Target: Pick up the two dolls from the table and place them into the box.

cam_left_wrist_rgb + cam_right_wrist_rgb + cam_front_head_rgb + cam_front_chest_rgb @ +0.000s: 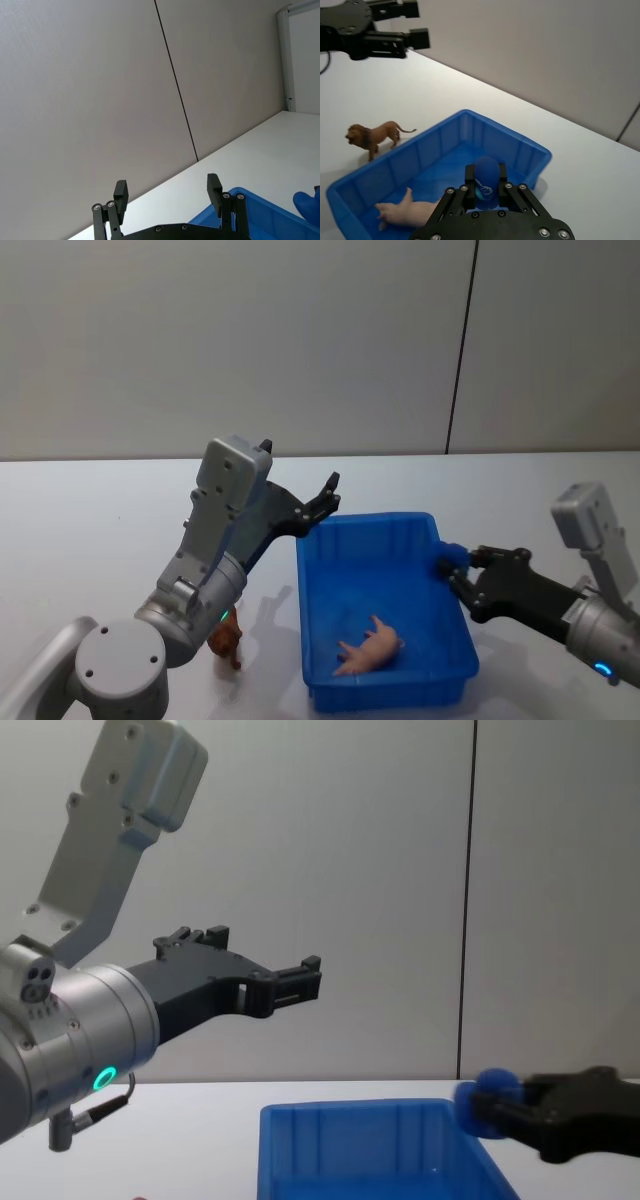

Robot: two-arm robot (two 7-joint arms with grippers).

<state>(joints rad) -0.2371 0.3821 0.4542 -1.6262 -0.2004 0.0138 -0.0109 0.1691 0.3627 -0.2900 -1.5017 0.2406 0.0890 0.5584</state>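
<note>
My right claw (pixel 456 568) was clamped on the blue doll (pixel 447 556) above the right rim of the box (pixel 370 522). Pink doll (pixel 372 647) lay inside, nearer me. Left claw (pixel 328 496), fingers apart, hung over its far left corner.

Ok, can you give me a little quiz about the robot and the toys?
1. True or false: the pink toy lies inside the blue box.
2. Which toy stands on the table, outside the box? A) brown lion B) green frog C) yellow duck
3. The left gripper hangs open above the box's back-left corner. What colour is the small toy that the right gripper holds at the box's right rim?
Key: 1 true; 2 A; 3 blue.
</note>
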